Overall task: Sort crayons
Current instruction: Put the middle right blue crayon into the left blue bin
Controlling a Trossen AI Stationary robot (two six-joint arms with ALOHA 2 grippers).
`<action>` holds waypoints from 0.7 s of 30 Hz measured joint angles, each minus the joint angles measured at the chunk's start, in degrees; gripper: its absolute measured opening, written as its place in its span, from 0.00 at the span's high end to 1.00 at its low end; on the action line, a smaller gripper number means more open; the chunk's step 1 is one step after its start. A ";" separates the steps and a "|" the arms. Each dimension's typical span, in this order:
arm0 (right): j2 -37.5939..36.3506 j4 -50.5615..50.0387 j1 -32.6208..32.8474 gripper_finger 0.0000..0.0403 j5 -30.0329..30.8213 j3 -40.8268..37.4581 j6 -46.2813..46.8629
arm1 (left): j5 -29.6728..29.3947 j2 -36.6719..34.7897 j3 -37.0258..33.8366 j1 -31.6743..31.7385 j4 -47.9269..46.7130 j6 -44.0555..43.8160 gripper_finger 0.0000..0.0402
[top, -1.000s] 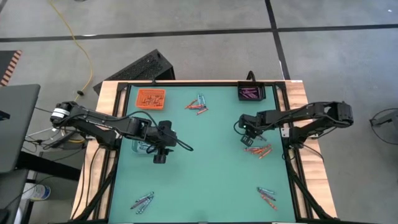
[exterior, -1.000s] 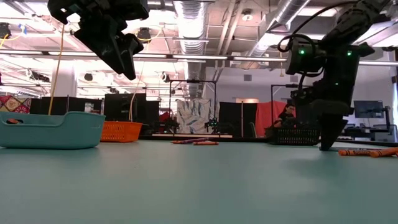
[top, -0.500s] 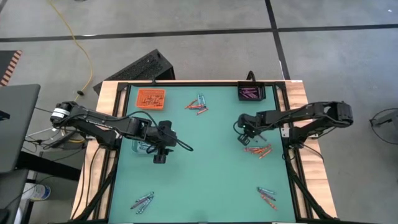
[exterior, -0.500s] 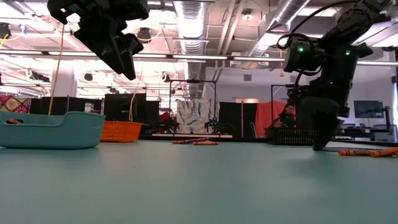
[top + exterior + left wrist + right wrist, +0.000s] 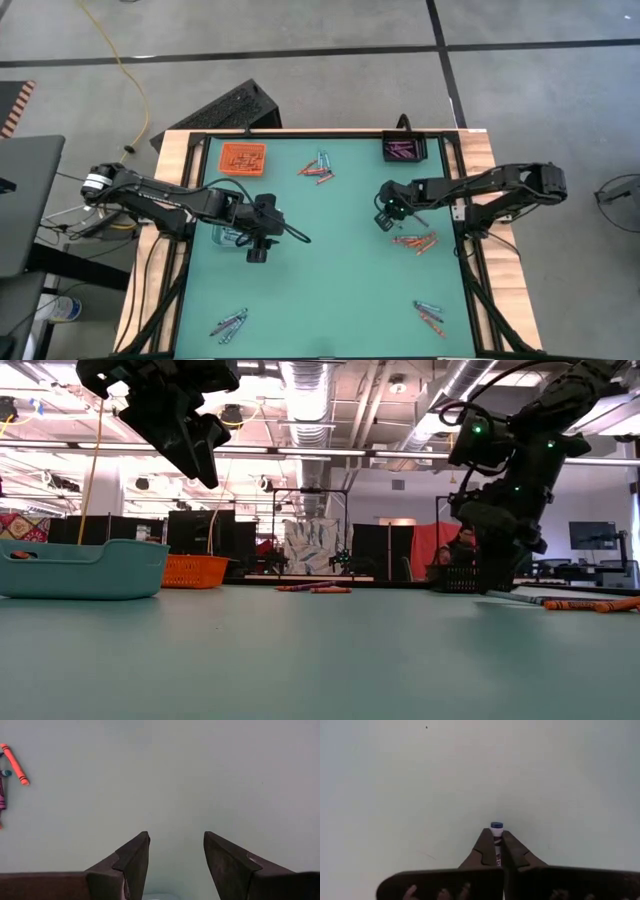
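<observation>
The right gripper (image 5: 385,220) is clamped on one crayon (image 5: 496,836), whose blue tip sticks out past the fingertips, so its long axis runs along the fingers. From the high view, this gripper hangs above the mat (image 5: 330,290), just left of the nearest crayon pile (image 5: 415,241) and below the black tray (image 5: 404,149). That tray lies close by on the right arm's side; the orange tray (image 5: 243,157) sits at the far corner from it, and the teal tray (image 5: 231,236) sits under the left arm. Which tray this crayon belongs in I cannot tell for sure; by colour, the teal one seems likeliest.

The left gripper (image 5: 175,855) hovers with its jaws apart and nothing between them, beside the teal tray.

Count: three trays, two arms, four loose piles on the mat: the one by the right gripper, one between the orange and black trays (image 5: 319,168), and one at each near corner (image 5: 229,324) (image 5: 429,316). Each pile holds a handful of crayons, too small to count singly.
</observation>
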 joint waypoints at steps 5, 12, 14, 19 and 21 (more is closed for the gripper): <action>-0.03 -0.31 0.01 1.00 0.13 0.00 3.15 | 0.00 0.00 0.00 0.00 0.00 0.01 0.56; -0.05 -0.33 0.39 1.00 0.37 0.01 6.36 | 0.01 0.00 0.00 -0.01 0.00 0.08 0.56; -0.06 -0.33 0.40 1.00 0.38 0.02 7.12 | 0.00 0.00 0.00 -0.01 0.00 0.01 0.56; -0.07 -0.33 1.01 1.00 0.47 0.03 8.51 | 0.00 0.00 0.00 0.00 0.00 0.00 0.56; -0.07 -0.33 1.30 1.00 0.48 0.04 8.82 | 0.00 0.00 0.00 -0.01 0.00 0.02 0.56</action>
